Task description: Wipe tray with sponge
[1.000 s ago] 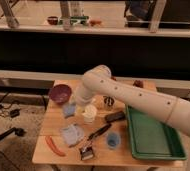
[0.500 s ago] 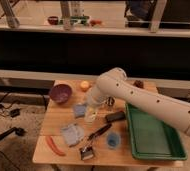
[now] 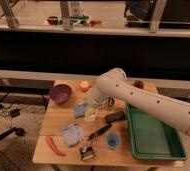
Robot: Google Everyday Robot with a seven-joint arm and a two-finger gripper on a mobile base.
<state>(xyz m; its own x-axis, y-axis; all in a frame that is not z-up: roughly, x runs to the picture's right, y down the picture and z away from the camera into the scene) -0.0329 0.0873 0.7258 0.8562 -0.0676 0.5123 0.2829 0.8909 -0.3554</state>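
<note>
The green tray (image 3: 150, 134) lies on the right part of the wooden table. The small light-blue sponge (image 3: 80, 110) hangs from my gripper above the table left of centre, below an orange. My arm reaches in from the right, bends at a white elbow and points down. My gripper (image 3: 94, 103) hangs shut on the sponge, over a whitish object (image 3: 90, 117). The sponge is in its grip. It is well left of the tray.
A purple bowl (image 3: 60, 93) and an orange (image 3: 84, 86) sit at the back left. A grey-blue cloth (image 3: 73, 134), a blue cup (image 3: 113, 140), a black block (image 3: 115, 117), a dark utensil (image 3: 99, 132) and a reddish stick (image 3: 54, 146) lie toward the front.
The arm's elbow has shifted slightly right from over the table's middle a second ago. The gripper now hangs further right, and the sponge with it. The other objects have not moved.
</note>
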